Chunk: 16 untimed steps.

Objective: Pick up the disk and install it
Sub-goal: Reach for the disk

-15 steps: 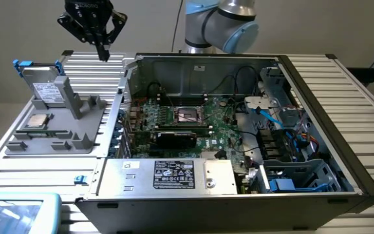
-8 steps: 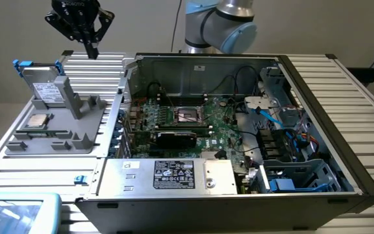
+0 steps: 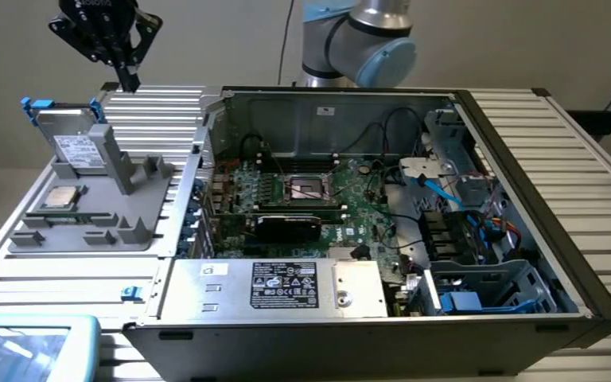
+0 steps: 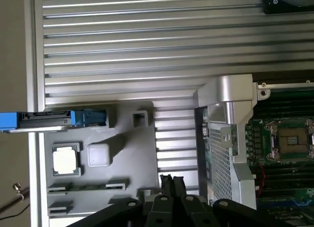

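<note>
Near bench corner, 7 o'clock in the exterior view: blue-rimmed panel [image 3: 19,344], cut off by the picture edge.
Power-supply box [image 3: 274,288]: 6 o'clock, against the near wall of the computer case [image 3: 391,350], printed label facing up.
Computer case: side panel off, interior facing up; it spans the centre to 3 o'clock on the slatted aluminium table [image 3: 592,159].
Drive cage [image 3: 486,290]: 4 o'clock, in the near corner of the case, with blue parts inside.
Motherboard [image 3: 364,211]: centre of the case floor. The processor socket [image 3: 313,189] is uncovered, and a black expansion card [image 3: 289,225] sits just on its near side.
Fixture [image 3: 72,227]: grey, 9 o'clock, on the table beside the case.
Processor chip [image 3: 64,196]: lying flat on the fixture, on the near side of the disk.
Disk [image 3: 72,135]: 10 o'clock, standing upright on edge in a slot at the far end of the fixture. The blue carrier frame is uppermost. It is outside the case and well apart from the drive cage.
Gripper [image 3: 130,84]: 11 o'clock, above and just beyond the disk, not touching it. It points down with its fingers pressed together and nothing between them.
Robot arm [image 3: 364,40]: 12 o'clock, behind the far wall of the case.
</note>
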Each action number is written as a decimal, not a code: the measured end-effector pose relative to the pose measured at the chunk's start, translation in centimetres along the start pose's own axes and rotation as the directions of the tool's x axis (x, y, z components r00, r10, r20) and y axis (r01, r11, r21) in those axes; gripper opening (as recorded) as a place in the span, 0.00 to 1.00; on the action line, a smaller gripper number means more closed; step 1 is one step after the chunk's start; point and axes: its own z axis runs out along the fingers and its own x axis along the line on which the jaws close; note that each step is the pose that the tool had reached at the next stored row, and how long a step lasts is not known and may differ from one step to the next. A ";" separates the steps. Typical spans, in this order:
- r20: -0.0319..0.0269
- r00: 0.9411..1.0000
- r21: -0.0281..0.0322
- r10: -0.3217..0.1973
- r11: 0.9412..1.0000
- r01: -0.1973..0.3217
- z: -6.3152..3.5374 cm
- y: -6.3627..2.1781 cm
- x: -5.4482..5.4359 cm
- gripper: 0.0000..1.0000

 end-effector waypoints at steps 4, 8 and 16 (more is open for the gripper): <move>0.000 1.000 0.000 0.000 1.000 0.000 0.00 0.43 1.7 0.11; 0.000 1.000 0.000 0.000 1.000 0.000 0.01 0.84 3.4 0.11; 0.000 1.000 0.000 0.000 1.000 0.000 0.02 1.81 6.7 0.11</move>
